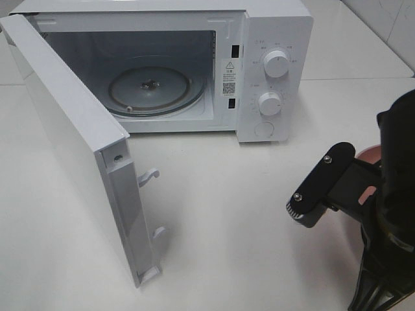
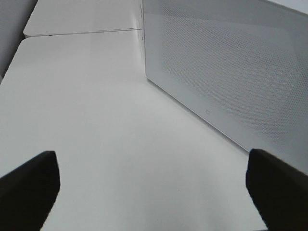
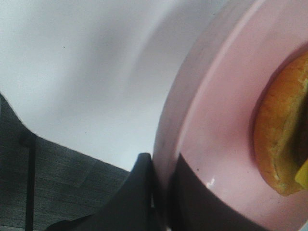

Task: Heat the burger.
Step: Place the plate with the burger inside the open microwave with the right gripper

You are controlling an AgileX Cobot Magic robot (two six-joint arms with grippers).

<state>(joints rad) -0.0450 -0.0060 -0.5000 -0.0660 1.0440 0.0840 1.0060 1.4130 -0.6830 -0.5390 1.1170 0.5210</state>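
**Burger on its plate, outside the open microwave**

The right pincer (image 3: 163,192) is closed almost completely on the rim of the pink plate (image 3: 216,120). One dark finger (image 3: 137,192) is on the outside of the rim and the other is on the inside. The burger (image 3: 281,139) lies on that plate, inward from the gripped rim. Only part of its golden-brown bun shows, with a bit of yellow at its edge.

From the high camera, just a pink sliver of the plate shows behind the right arm, toward the right edge of the surface (image 1: 227,227) and well in front of the microwave (image 1: 275,39). Whether the plate rests on the surface or is lifted off it, I cannot tell.

The microwave stands at the back of the surface. Its door (image 1: 71,129) is swung wide to the left and the glass turntable (image 1: 149,87) inside is bare.

The left pincer (image 2: 154,187) is spread fully apart and holds nothing. It hangs over the surface beside the outer, perforated face of the door.
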